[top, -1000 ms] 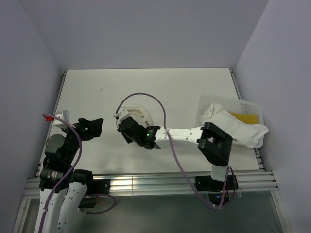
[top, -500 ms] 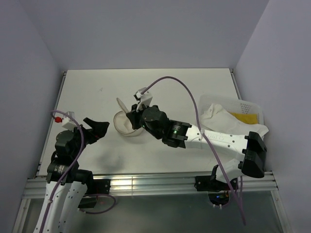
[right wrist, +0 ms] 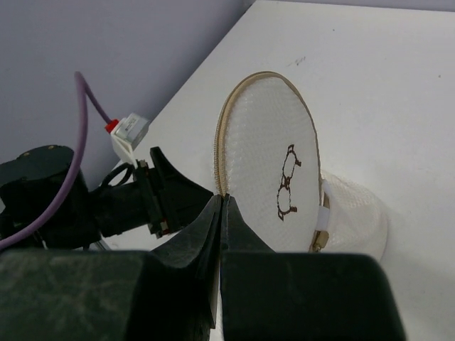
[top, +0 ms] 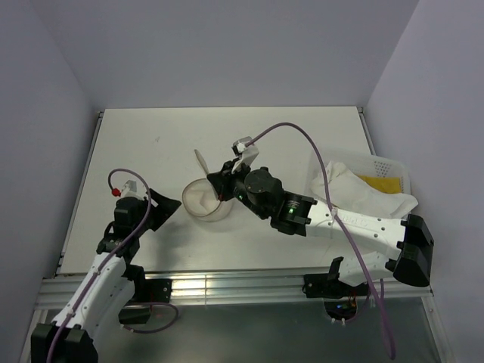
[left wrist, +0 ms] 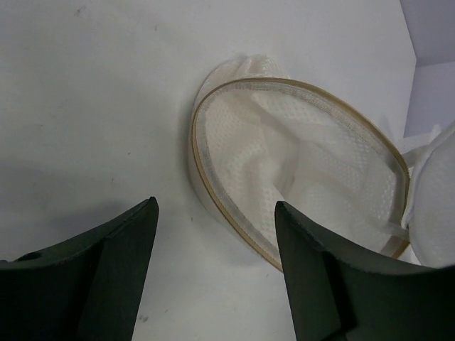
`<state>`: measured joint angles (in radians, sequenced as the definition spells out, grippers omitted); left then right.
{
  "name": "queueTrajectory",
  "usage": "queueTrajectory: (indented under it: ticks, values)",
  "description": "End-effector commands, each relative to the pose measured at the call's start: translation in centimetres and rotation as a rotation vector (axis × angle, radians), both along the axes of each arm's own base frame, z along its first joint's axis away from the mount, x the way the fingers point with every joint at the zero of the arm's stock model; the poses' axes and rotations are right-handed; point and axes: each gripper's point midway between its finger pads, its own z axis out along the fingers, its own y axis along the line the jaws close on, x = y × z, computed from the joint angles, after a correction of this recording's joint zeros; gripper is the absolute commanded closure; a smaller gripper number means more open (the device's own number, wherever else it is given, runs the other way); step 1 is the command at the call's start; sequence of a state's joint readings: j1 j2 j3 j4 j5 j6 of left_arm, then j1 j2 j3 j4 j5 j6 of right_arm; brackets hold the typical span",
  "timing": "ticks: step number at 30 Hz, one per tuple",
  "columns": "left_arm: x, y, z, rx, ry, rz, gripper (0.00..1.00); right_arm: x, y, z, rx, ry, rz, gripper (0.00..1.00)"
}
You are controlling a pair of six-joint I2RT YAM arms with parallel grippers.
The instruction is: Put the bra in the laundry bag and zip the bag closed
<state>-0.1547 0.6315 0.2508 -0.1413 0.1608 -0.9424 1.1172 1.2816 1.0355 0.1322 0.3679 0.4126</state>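
Observation:
The laundry bag point(top: 201, 201) is a round white mesh pouch with a tan zipper rim, lying open on the table. My right gripper point(top: 221, 187) is shut on the rim of its lid point(right wrist: 270, 170) and holds the lid upright. In the right wrist view the gripper point(right wrist: 222, 207) pinches the zipper edge. My left gripper point(top: 163, 209) is open and empty just left of the bag; in its wrist view point(left wrist: 213, 273) the open bag mouth point(left wrist: 298, 163) lies ahead. The mustard-yellow bra point(top: 380, 184) lies in the basket at the right, mostly hidden under white cloth.
A white plastic basket point(top: 389, 162) stands at the table's right edge, with a bunched white cloth point(top: 363, 198) draped over it. A purple cable arcs above the right arm. Walls close in at the left, back and right.
My right gripper has lifted the bag's lid upright and shifted right. My left arm has reached forward and down toward the bag's left side.

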Motion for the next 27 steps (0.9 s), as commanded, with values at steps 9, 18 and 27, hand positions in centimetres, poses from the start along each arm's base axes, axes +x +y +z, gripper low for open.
queueTrajectory:
  ticks: [9,18,27]
  values:
    - [4.8,-1.6,-2.0,0.061,-0.020,-0.012,0.35,0.0,-0.8,2.0,0.109,-0.020,0.015,1.00]
    - [6.3,-2.7,-2.9,0.062,-0.026,-0.027,0.65,0.0,-1.4,1.4,0.111,-0.011,0.021,1.00]
    - [7.0,-3.6,-3.5,0.047,-0.032,-0.059,0.49,-0.1,-1.6,1.4,0.112,-0.012,0.033,1.00]
